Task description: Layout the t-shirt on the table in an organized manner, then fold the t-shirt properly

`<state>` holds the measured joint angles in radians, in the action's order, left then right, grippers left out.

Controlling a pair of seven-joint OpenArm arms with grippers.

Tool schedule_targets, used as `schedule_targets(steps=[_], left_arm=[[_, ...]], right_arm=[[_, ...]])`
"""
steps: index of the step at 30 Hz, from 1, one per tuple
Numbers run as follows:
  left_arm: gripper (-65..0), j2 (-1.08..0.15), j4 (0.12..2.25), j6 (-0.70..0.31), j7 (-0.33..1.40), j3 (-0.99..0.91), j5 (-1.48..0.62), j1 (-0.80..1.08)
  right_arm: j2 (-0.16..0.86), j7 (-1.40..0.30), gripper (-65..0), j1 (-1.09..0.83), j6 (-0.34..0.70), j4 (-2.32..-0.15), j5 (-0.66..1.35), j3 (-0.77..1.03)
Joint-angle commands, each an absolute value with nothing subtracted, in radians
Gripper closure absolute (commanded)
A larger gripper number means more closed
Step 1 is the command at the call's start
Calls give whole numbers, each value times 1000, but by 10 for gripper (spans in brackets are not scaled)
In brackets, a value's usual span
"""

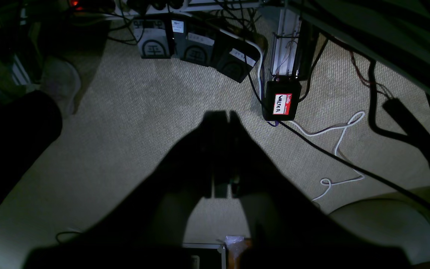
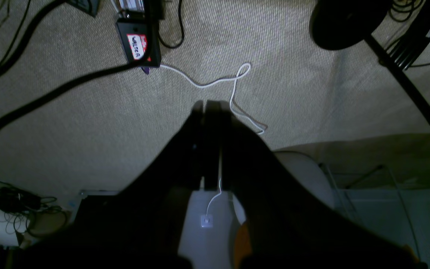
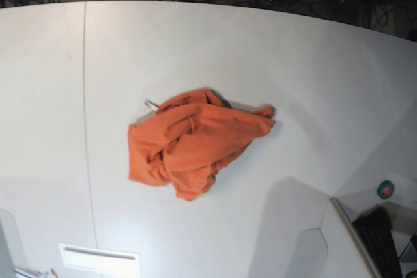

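Still waiting on the layout step: t-shirt [image 3: 192, 142] lying crumpled mid-bench [image 3: 313, 69]. Left end effector [image 1: 222, 114] and right end effector [image 2: 206, 104] both pinched closed, empty, hanging over carpet. Needing opening, reaching in.

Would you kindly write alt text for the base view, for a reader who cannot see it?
A crumpled orange t-shirt lies in a heap near the middle of a large white table, not yet spread out. A thin dark seam runs across the tabletop left of it, and both robot arms appear at the top edge of this view.

"hello" and handwritten "WALTER" — red-and-white name sticker [image 1: 283, 104] on a black box [image 1: 281, 101] on the carpet
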<state>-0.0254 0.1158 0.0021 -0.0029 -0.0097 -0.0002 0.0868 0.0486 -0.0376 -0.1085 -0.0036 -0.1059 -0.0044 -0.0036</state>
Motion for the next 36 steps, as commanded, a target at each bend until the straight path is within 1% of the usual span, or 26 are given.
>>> schedule_targets(steps=[1,4,8,11,14,17,23,26,33,36], left_arm=[[0,-28,116,5,-1,-5,1,93],[0,-28,116,5,-1,2,4,93],[0,-31,143,5,-2,5,12,124],[0,-59,312,5,-2,5,13,223],[0,-90,495,5,-1,5,2,334],[0,-117,616,5,-1,5,2,418],[0,-166,843,5,-1,5,1,578],[0,-200,1004,5,-1,1,1,684],[0,-234,1414,5,-1,-10,-5,917],[0,-255,1570,5,7,-10,-127,967]], right_arm=[[53,-30,0,-111,-7,-111,-4,-2],[53,-10,0,-127,-7,-124,-2,-1],[54,-13,0,-191,-7,-203,1,2],[65,-15,0,-260,-7,-272,2,24],[68,-42,0,-341,-7,-364,2,114],[68,-82,0,-441,-5,-522,2,156],[58,-203,0,-642,-5,-901,2,160],[38,-263,0,-733,-7,-1110,2,162],[-5,-403,0,-908,-7,-1572,2,188],[-24,-427,0,-941,-7,-1745,2,203]])
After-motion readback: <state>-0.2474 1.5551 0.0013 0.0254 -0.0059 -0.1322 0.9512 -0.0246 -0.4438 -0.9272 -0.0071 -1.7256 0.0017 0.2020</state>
